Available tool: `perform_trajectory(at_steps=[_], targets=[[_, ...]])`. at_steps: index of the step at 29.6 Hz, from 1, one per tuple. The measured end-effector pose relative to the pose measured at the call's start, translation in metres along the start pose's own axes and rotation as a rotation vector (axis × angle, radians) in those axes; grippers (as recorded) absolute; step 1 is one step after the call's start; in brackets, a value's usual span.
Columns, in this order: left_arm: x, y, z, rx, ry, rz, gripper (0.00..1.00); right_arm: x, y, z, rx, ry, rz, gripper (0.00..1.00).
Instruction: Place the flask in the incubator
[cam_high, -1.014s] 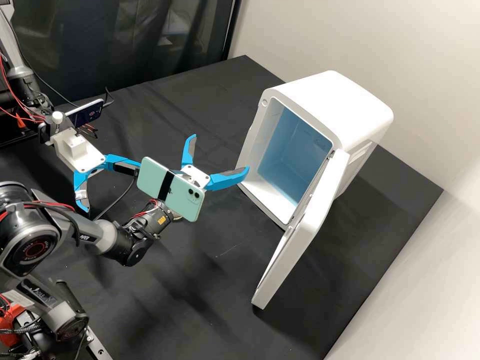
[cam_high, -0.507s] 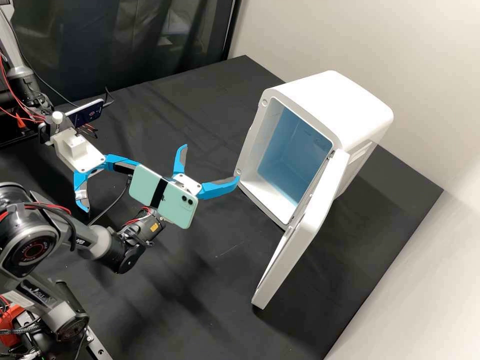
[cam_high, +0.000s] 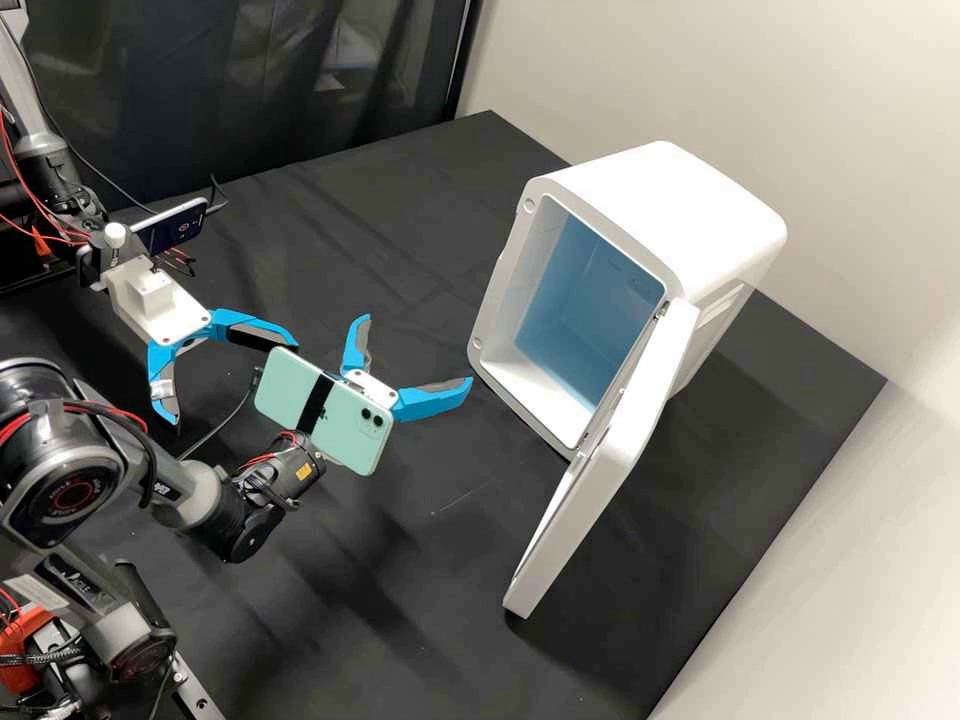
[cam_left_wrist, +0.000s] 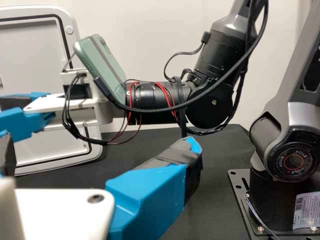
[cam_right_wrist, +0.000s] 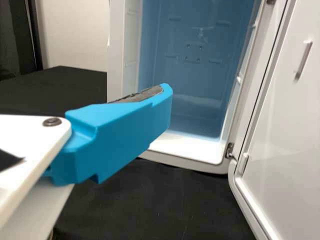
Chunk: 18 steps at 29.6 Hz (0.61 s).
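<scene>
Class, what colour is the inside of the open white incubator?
The white incubator is light blue inside, clearest in the right wrist view.

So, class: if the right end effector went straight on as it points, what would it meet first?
The right end effector would probably meet the incubator, at its lower rim or blue interior.

The high view looks forward and down from off the arms, taking in most of the black surface (cam_high: 400, 200), with the incubator (cam_high: 700, 230) right of centre. The left wrist view sits just behind the left claw (cam_high: 225, 378) and faces across to the right arm (cam_left_wrist: 210, 90) and the incubator's door (cam_left_wrist: 35, 60). The right wrist view sits behind the right claw (cam_high: 415, 352), close to the incubator's open blue inside, which the high view also shows.
</scene>
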<state>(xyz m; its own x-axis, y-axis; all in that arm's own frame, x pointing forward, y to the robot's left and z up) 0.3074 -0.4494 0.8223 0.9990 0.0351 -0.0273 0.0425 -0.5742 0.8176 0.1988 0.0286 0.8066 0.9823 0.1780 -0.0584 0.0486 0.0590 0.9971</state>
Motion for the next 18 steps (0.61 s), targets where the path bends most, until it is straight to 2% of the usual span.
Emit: perform_trajectory(at_steps=[10,18], targets=[[0.0000,0.0000,0.0000,0.000,0.000,0.000,1.00,-0.0032,0.0006,0.0035,-0.012,-0.010,-0.007,1.00],[0.0000,0.0000,0.0000,0.000,0.000,0.000,1.00,-0.0059,-0.0007,0.0016,-0.019,0.003,-0.017,1.00]])
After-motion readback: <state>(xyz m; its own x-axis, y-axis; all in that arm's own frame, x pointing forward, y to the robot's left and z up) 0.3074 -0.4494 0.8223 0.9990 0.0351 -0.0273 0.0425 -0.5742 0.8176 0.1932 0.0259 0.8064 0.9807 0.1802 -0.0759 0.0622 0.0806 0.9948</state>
